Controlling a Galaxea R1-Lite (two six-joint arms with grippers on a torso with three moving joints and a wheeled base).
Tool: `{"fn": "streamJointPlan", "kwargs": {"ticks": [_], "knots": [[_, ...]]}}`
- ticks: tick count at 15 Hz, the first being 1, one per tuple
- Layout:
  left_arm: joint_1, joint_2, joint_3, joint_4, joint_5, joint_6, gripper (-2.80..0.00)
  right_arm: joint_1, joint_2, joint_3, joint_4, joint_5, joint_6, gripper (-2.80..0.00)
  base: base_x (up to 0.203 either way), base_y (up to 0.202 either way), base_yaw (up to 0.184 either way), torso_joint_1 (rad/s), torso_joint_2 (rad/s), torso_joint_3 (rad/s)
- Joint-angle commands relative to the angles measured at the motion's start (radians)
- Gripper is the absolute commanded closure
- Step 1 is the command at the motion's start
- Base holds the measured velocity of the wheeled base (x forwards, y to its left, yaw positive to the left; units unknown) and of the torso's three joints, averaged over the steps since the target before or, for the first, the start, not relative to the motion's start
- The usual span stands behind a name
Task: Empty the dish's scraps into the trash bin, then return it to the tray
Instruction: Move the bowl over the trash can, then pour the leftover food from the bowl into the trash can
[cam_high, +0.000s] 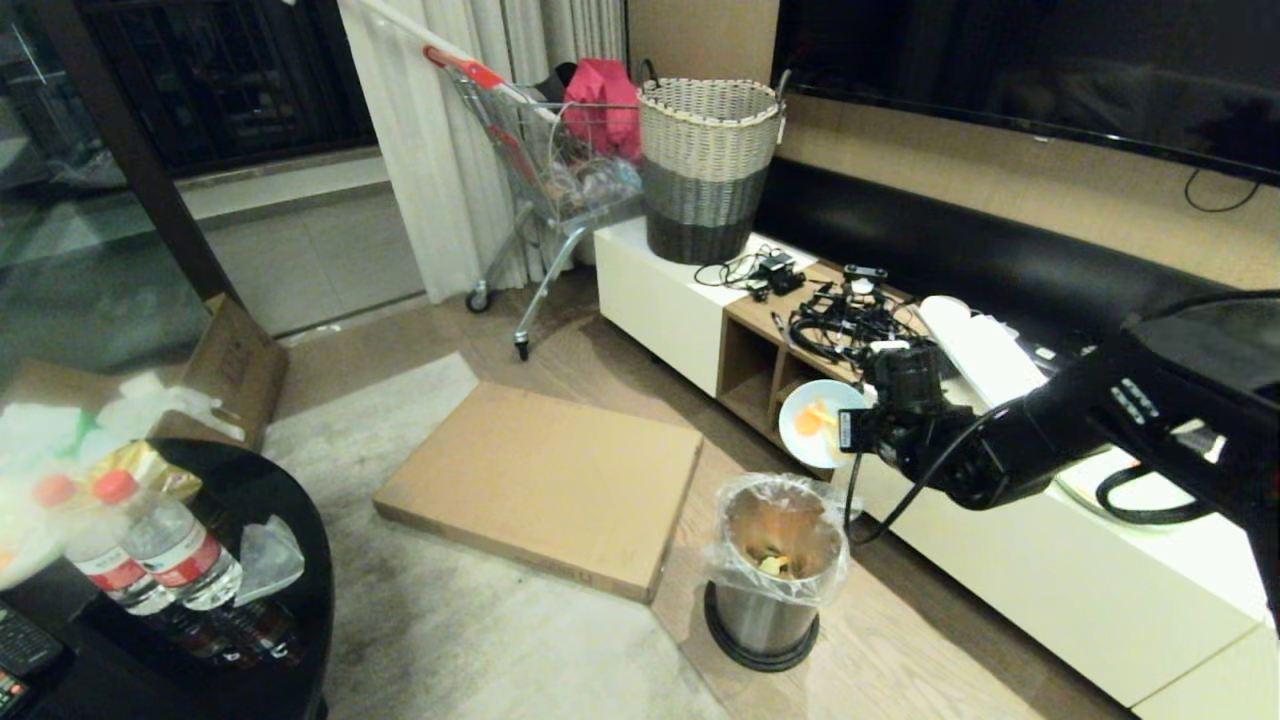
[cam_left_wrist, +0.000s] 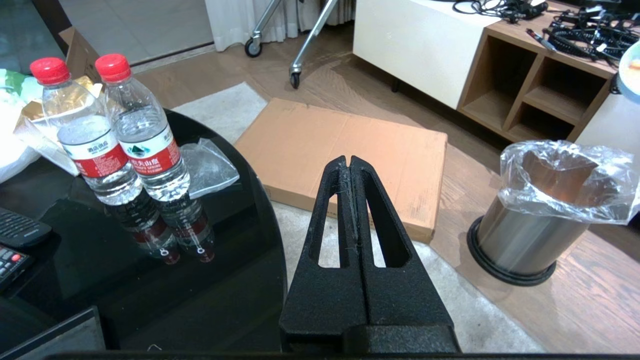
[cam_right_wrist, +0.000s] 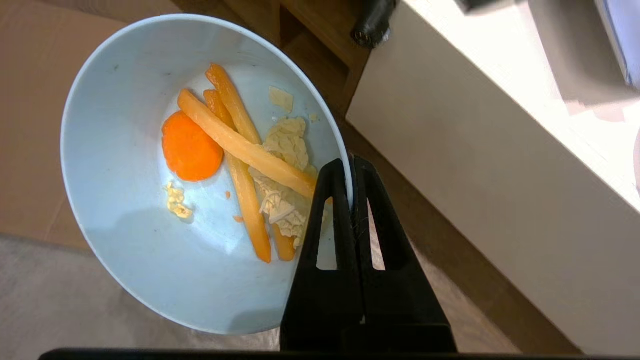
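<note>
My right gripper (cam_right_wrist: 350, 167) is shut on the rim of the dish (cam_right_wrist: 150, 200), a pale blue bowl. The dish (cam_high: 815, 420) hangs tilted on its side, above and slightly behind the trash bin (cam_high: 775, 570). An orange slice (cam_right_wrist: 191, 146), several yellow strips (cam_right_wrist: 240, 145) and pale crumbs cling inside the bowl. The steel bin (cam_left_wrist: 540, 220) stands on the wooden floor with a clear liner, and some yellow bits lie at its bottom. My left gripper (cam_left_wrist: 349, 162) is shut and empty, parked over the edge of the black table. The tray is partly in view on the white cabinet, behind my right arm.
A white low cabinet (cam_high: 1050, 570) runs along the right, with cables (cam_high: 840, 320) and a wicker basket (cam_high: 708, 165) on it. A flat cardboard box (cam_high: 545, 480) lies on the floor left of the bin. Two water bottles (cam_high: 165, 545) stand on the black round table (cam_high: 250, 640).
</note>
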Motion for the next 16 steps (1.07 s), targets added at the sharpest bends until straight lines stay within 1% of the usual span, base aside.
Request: {"fn": "streamJointPlan", "kwargs": {"ticks": [1,4,6,11,13,16], "knots": [[0.000,0.000,0.000,0.000,0.000,-0.001,0.00,0.000,0.059,0.008,-0.108,-0.001,-0.037,0.00,0.000,0.000,0.000,0.000,0.00,0.000],[0.000,0.000,0.000,0.000,0.000,-0.001,0.00,-0.002,0.096,0.075,-0.310,0.009,-0.118,0.00,0.000,0.000,0.000,0.000,0.00,0.000],[0.000,0.000,0.000,0.000,0.000,-0.001,0.00,-0.002,0.129,0.097,-0.434,0.029,-0.156,0.00,0.000,0.000,0.000,0.000,0.00,0.000],[0.000,0.000,0.000,0.000,0.000,-0.001,0.00,-0.002,0.181,0.102,-0.627,0.106,-0.197,0.00,0.000,0.000,0.000,0.000,0.00,0.000],[0.000,0.000,0.000,0.000,0.000,-0.001,0.00,-0.002,0.200,0.098,-0.677,0.128,-0.223,0.00,0.000,0.000,0.000,0.000,0.00,0.000],[0.000,0.000,0.000,0.000,0.000,-0.001,0.00,-0.003,0.219,0.097,-0.743,0.163,-0.236,0.00,0.000,0.000,0.000,0.000,0.00,0.000]]}}
